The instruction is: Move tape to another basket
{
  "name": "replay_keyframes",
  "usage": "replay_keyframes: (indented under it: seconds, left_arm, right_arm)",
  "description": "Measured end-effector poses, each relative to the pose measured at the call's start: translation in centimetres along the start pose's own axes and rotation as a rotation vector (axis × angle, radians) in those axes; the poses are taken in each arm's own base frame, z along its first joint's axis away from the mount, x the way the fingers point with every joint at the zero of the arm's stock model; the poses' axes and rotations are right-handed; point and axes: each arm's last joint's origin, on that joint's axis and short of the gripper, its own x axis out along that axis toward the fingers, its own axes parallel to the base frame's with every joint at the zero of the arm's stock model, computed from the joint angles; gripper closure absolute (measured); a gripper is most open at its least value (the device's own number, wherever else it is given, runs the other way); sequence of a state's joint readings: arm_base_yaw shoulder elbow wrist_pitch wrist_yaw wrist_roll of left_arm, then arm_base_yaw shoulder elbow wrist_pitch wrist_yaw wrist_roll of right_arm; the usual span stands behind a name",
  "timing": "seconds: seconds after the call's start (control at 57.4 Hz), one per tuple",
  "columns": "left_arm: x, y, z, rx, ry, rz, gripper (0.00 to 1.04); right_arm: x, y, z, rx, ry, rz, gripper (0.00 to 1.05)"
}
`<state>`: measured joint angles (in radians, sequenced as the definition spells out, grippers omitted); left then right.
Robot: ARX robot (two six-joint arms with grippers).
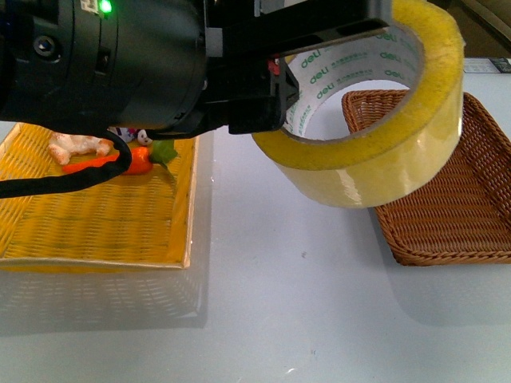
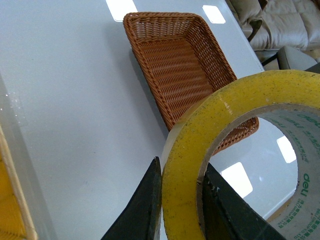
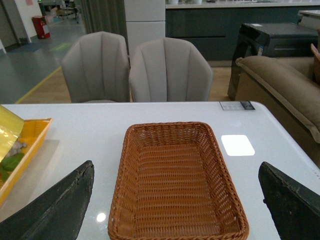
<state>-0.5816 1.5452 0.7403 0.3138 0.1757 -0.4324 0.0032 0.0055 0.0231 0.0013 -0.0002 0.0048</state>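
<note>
Tape is off the table, in the air between the two containers.

Left side of table: yellow tray, with an orange carrot toy and a pale figure at its far end.

Centre: my left gripper is clamped on the tape's wall, one finger outside the roll and one inside the bore. The roll is tilted. Its bore axis leans off vertical, the open face is turned up and toward the left, and the right-hand rim is highest.

Right side: brown basket. In the front view the roll overlaps its left rim. I cannot tell whether it is above the rim or short of it.

Right gripper: fingers spread wide, gripping nothing, with the basket seen between them.
</note>
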Motion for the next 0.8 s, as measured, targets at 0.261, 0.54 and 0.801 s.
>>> replay_keyframes:
  seconds: [0.261,0.54,0.801]
  left_arm:
    - [-0.1,-0.8,-0.2,0.014,0.003,-0.014,0.90]
    - [-0.1,-0.9,-0.3,0.015,0.013,-0.020,0.90]
    - [-0.1,-0.9,-0.3,0.014,0.018,-0.030,0.90]
  right_arm:
    - [1.8,1.1,0.9,0.358,0.551,0.096,0.09]
    - [4.9,3.6,4.3,0.647,0.489,0.411,0.09]
    - [7.3,6.0,3.4,0.797,0.551,0.543,0.09]
